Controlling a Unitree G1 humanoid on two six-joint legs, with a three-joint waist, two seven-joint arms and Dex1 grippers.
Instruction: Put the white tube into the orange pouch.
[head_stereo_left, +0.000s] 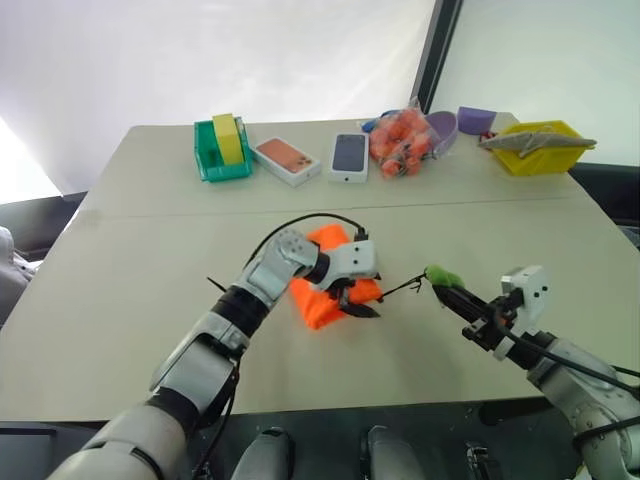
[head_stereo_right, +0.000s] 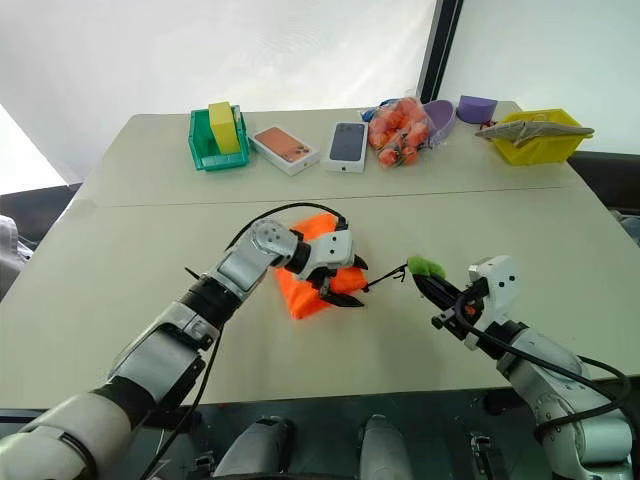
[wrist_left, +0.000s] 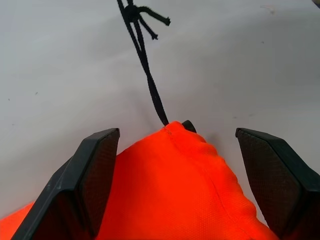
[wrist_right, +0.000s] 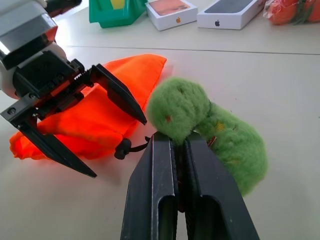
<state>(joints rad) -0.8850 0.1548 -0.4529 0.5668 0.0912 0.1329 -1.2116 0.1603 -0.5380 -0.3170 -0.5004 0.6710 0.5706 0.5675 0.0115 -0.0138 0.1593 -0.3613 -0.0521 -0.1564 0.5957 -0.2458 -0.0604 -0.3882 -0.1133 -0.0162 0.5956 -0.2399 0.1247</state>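
Left claw (wrist_right: 95, 125) spread over orange pouch (head_stereo_left: 318, 305) mouth; right claw (wrist_right: 182, 145) pinching green fuzzy ball (wrist_right: 205, 125) — pull too hard and the cord cinches the mouth shut.

Desk (head_stereo_left: 150, 300) — pale beige top, a seam line runs across it between the far row and the near area. Far edge, from the robot's left to right: green bin (head_stereo_left: 220, 150) holding a yellow block, two white phone boxes (head_stereo_left: 287, 160) (head_stereo_left: 349, 157) side by side, clear bag of orange items (head_stereo_left: 403, 142), purple bowl (head_stereo_left: 443, 127), purple block (head_stereo_left: 476, 118), yellow tray (head_stereo_left: 540, 147) with a grey item across it. Near the middle — orange pouch (head_stereo_left: 318, 300) lies flat on the desk, its black cord (head_stereo_left: 400, 288) stretched through the air toward the green fuzzy ball (head_stereo_left: 444, 273).
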